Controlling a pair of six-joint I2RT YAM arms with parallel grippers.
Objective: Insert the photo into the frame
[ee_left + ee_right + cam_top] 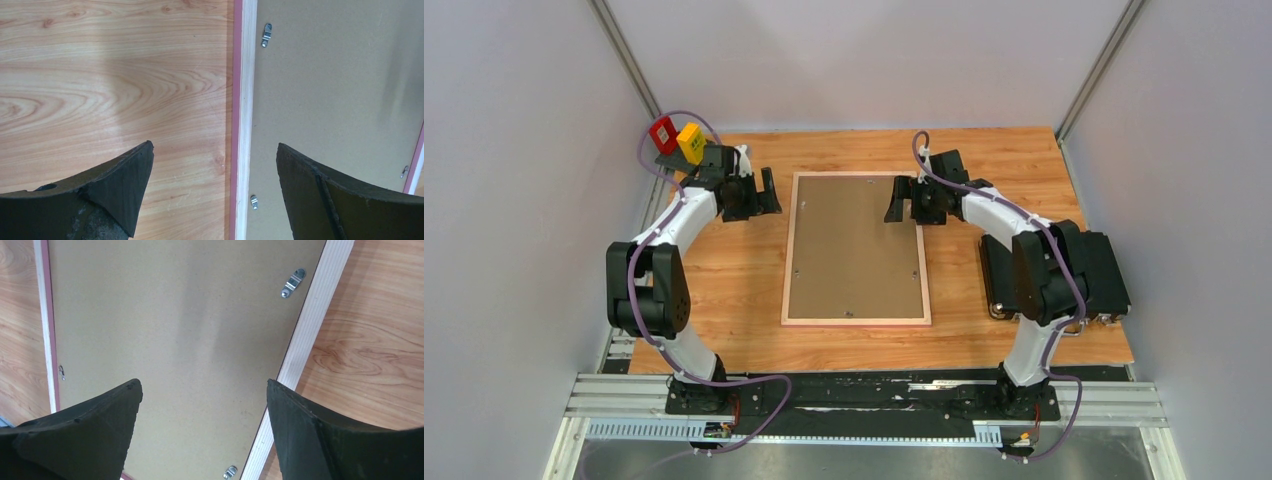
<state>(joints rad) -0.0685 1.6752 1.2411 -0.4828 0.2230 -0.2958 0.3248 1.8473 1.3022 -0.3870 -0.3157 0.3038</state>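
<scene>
The frame [789,250] lies face down in the middle of the table, its light wood back up and a pink edge showing. A brown backing board [856,245] fills it, held by small metal clips [267,34]. The photo is hidden. My left gripper [769,192] hangs open just left of the frame's far left edge; in the left wrist view its fingers straddle the frame's border [245,100], left gripper [214,145] empty. My right gripper [902,200] stands open above the far right edge, right gripper [202,382] over the board [175,315] and the border [312,325], holding nothing.
A black case [1094,270] lies at the table's right edge behind the right arm. A red block [664,133] and a yellow block [691,142] sit at the far left corner. Grey walls close in on three sides.
</scene>
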